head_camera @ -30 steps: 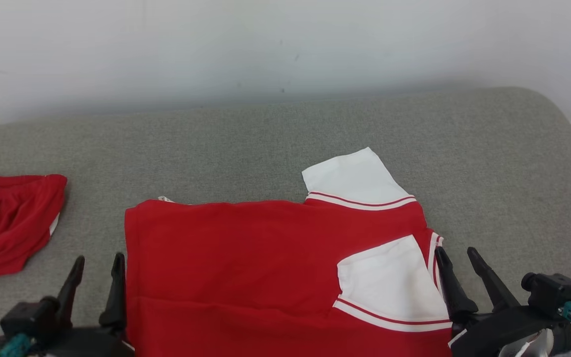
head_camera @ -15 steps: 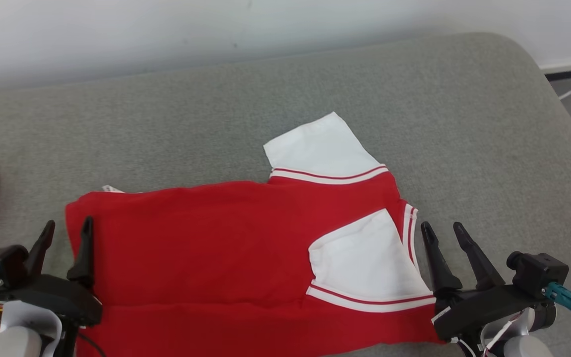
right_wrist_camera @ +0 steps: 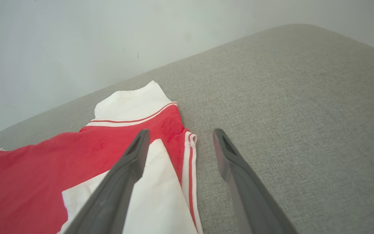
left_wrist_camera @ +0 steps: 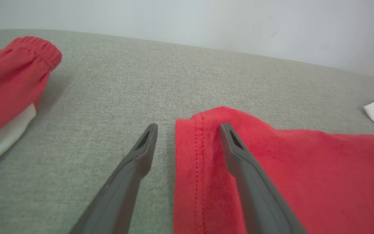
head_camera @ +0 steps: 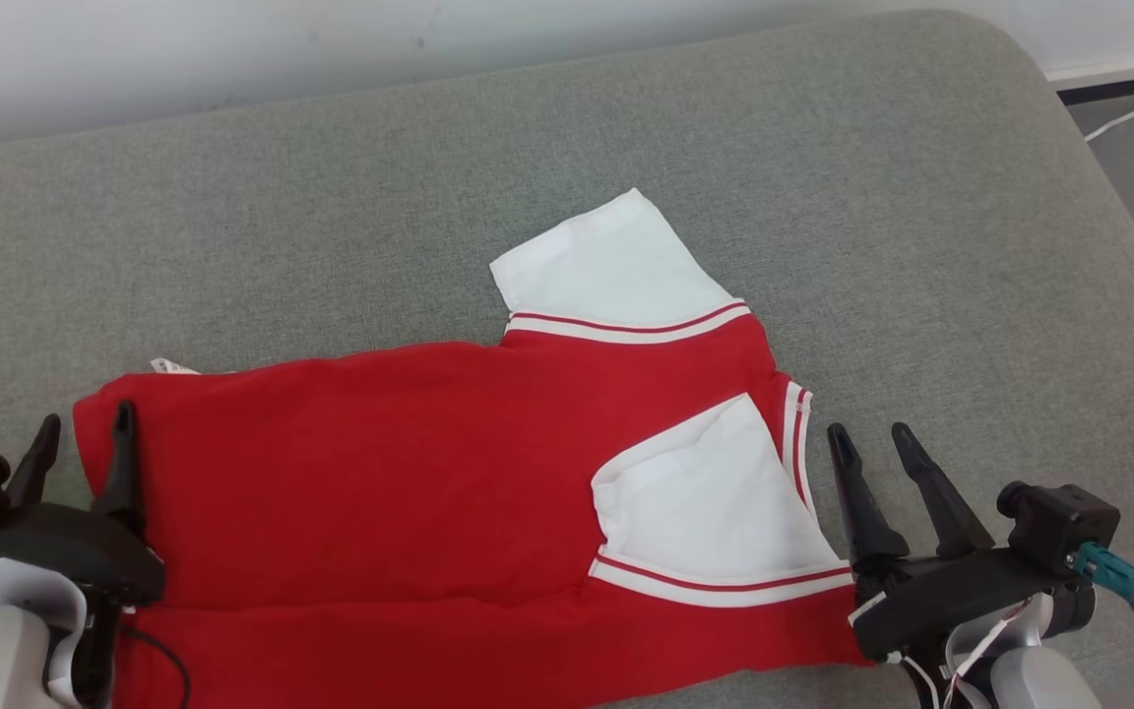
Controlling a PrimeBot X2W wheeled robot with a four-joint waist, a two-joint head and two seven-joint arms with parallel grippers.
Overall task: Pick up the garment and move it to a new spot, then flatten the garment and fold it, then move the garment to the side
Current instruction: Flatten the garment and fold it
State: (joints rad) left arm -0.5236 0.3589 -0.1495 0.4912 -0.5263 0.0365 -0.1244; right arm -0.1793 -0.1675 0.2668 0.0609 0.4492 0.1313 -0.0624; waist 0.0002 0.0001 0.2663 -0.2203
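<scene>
Left hand [head_camera: 85, 418] and right hand [head_camera: 867, 433], both spread wide, at either end of a red shirt [head_camera: 380, 473] lying flat on the grey surface [head_camera: 921, 246].
The left hand straddles the hem, one finger over red cloth and the other over bare surface. The right hand straddles the striped edge beside a folded-in white sleeve [head_camera: 705, 492]. Beyond, a second white sleeve [head_camera: 606, 266] points toward the wall [head_camera: 232, 49].
</scene>
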